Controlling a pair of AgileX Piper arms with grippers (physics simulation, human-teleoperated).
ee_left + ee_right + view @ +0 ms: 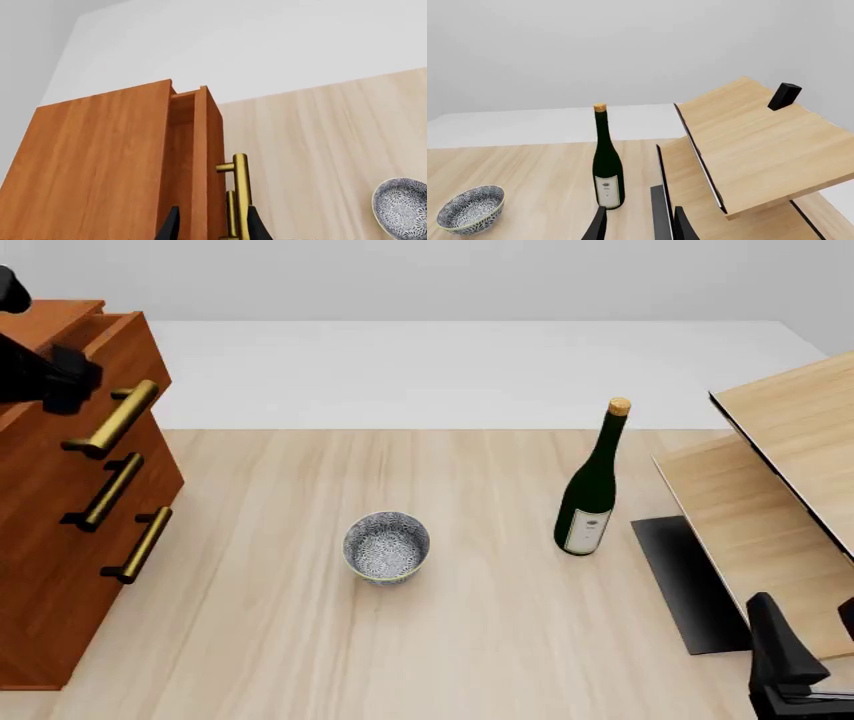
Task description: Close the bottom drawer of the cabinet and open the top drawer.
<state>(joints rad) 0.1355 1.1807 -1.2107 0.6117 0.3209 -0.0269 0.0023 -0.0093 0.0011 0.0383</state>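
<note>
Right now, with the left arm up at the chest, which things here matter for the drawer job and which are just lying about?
Job:
- cabinet
- top drawer, pulled out a little
- bottom drawer, looks shut
- left gripper, at the top handle

Lying about:
- patterned bowl
- wine bottle
- slanted boards

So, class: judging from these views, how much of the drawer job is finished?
Done: the bottom drawer looks flush with the cabinet. In hand: the top drawer is partly pulled out, and the left gripper is above it, near its handle. Left: pulling it further, if needed. The right gripper is idle.
</note>
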